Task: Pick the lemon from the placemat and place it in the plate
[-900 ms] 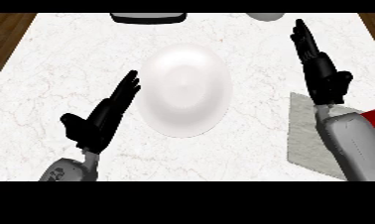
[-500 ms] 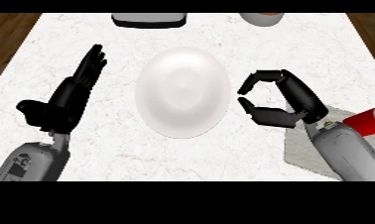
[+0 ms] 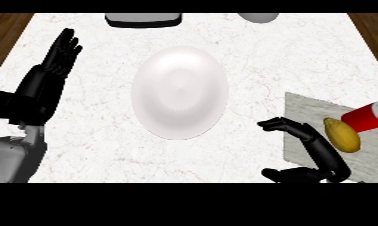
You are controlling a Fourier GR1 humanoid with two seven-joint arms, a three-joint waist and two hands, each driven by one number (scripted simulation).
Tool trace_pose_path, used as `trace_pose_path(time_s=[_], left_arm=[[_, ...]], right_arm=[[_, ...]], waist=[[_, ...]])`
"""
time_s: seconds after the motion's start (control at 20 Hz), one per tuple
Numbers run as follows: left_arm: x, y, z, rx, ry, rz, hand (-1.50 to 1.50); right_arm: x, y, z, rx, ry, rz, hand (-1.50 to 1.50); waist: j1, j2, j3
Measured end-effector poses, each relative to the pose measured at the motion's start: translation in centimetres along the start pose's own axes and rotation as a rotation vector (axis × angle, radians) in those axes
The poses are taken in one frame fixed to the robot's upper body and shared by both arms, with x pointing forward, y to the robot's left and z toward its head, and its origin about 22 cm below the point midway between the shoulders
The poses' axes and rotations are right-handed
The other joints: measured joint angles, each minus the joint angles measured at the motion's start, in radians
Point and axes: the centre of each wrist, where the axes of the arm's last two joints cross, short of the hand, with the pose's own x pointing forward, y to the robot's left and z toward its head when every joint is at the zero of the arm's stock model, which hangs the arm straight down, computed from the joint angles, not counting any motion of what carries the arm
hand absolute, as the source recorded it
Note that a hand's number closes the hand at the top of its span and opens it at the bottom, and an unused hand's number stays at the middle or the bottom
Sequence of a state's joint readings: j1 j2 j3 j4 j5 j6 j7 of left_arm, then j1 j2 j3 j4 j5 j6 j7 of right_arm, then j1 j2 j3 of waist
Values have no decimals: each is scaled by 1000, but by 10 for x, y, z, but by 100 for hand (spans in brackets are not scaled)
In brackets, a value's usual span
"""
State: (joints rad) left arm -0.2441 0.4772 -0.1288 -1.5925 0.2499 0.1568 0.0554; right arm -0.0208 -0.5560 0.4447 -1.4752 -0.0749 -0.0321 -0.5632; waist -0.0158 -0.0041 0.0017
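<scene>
Nothing is done yet: the lemon [image 3: 343, 134] lies on the placemat [image 3: 303, 112] just beside my right hand [image 3: 325, 156], fingers [image 3: 284, 126] arched apart around nothing, the plate [image 3: 179, 92] holds nothing, and my left hand [image 3: 44, 85] rests spread.

1. The plate [image 3: 179, 92] lies at the middle of the desk [image 3: 96, 135].
2. The placemat [image 3: 301, 107] lies to the right of the plate, near the desk's front right corner and apart from the plate.
3. The lemon [image 3: 343, 134] rests on the placemat. A container [image 3: 362, 117] lies just behind it at the right edge.
4. A flat object [image 3: 143, 19] and a rounded object [image 3: 258, 17] sit at the far edge, behind the plate.
5. The left robot hand [image 3: 52, 75] stands left of the plate. The right robot hand [image 3: 325, 155] sits over the placemat's left edge, between plate and lemon.
</scene>
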Motion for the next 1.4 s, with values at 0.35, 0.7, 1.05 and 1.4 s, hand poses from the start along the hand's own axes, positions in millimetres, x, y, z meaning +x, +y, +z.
trace_pose_path(time_s=[0.35,0.7,1.05,1.4], left_arm=[[3,12,-1,0,-11,-8,0],[3,14,-5,5,-10,-12,0],[7,6,-8,-8,-10,-9,0],[9,7,-5,-13,-14,-8,0]], right_arm=[[28,-61,22,-87,-101,43,-150],[76,-124,22,34,105,380,-150],[121,-150,13,265,416,650,-150],[128,-136,5,414,612,743,-150]], waist=[[2,1,-2],[-3,0,-5],[5,1,-6],[18,4,-3]])
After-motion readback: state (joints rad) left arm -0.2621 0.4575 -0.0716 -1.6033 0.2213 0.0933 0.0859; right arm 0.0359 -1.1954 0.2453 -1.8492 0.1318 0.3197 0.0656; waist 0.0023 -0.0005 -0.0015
